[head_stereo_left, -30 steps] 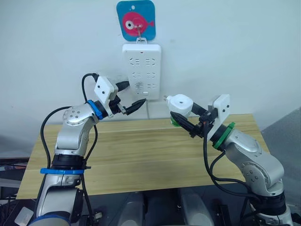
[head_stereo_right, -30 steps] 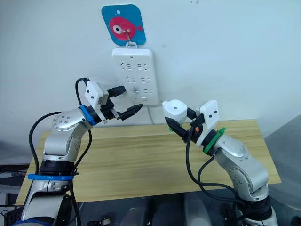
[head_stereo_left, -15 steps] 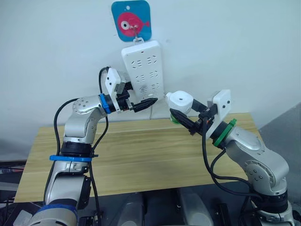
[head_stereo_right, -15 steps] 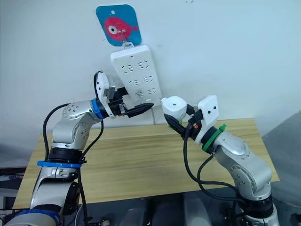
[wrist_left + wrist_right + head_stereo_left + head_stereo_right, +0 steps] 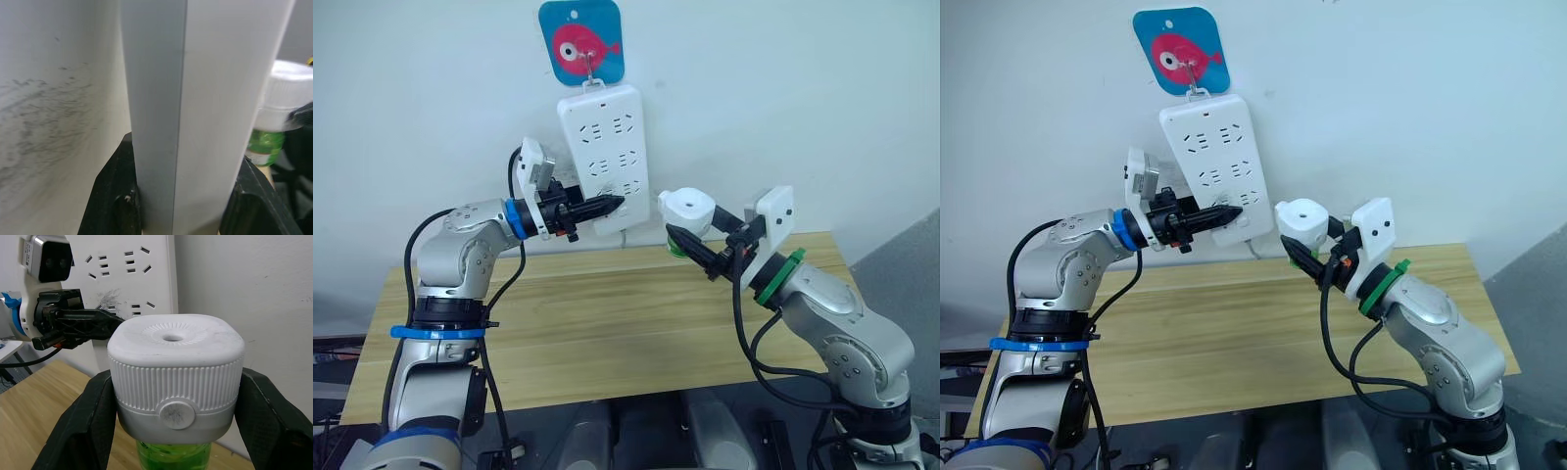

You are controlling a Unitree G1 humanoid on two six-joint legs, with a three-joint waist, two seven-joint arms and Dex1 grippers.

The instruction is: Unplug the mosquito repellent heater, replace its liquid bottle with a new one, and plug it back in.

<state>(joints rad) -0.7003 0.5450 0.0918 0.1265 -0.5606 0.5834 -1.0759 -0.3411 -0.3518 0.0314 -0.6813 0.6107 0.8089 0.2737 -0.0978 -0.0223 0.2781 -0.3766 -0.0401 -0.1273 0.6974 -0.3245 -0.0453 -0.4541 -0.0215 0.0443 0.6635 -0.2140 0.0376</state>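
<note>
White plastic all round: the mosquito repellent heater (image 5: 175,382) sits clamped between the right gripper (image 5: 697,245) fingers, held up in the air over the wooden table (image 5: 607,323), well clear of the sockets, with a green liquid bottle (image 5: 173,456) still screwed in underneath. No readable brand or writing on it. The left gripper (image 5: 605,207) has pinched the lower edge of the power strip (image 5: 604,147), which hangs tilted on the wall under a blue tag with a pink fish (image 5: 580,41).
</note>
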